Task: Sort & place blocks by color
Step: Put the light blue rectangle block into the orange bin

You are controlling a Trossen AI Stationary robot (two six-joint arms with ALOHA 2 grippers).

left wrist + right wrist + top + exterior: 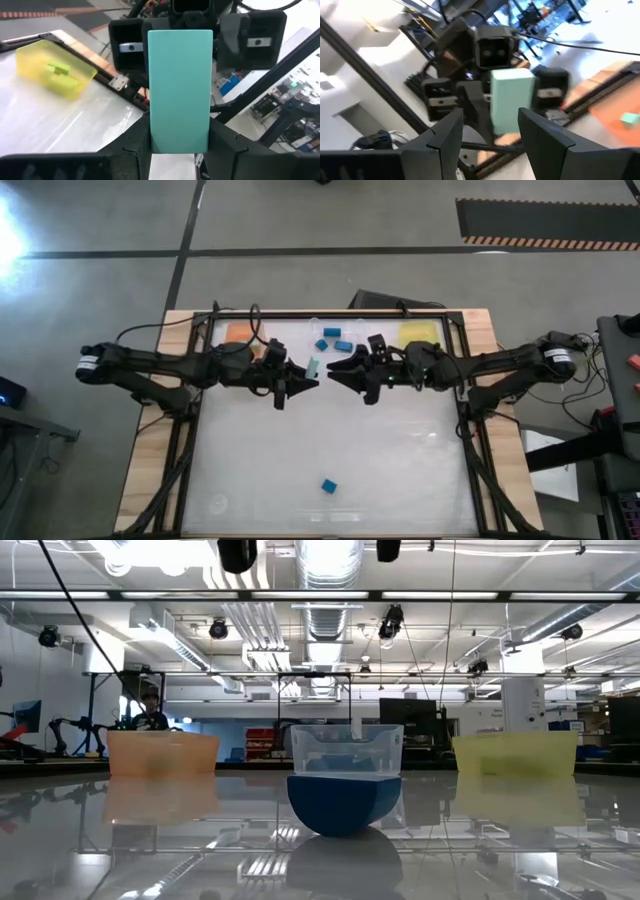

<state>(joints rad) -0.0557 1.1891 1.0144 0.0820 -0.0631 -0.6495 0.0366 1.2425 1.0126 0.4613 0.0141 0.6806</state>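
A pale teal block [180,85] hangs over the middle of the table [330,430], held in my left gripper [180,142], which reaches in level from the table's left. My right gripper [490,120] faces it from the right, open; its fingers stand short of the block [510,100] and touch nothing. In the high view the block [313,366] shows between my left gripper [305,383] and my right gripper [335,372]. A darker blue block [328,486] lies on the table near the front edge and fills the low view's foreground [343,802]. My left gripper pinches the teal block between its two fingers [135,145], on the block's two long sides near one end [180,137]. The fingers come level from the table's left. The block is lifted clear of the table, and most of it stands out past the fingertips.
Three trays line the far edge: orange [238,332] at the left, clear [318,328] in the middle with blue blocks [335,340], yellow [420,332] at the right. The yellow tray [30,55] holds a yellow-green block [59,70]; the orange tray [615,107] holds a teal block [631,118].
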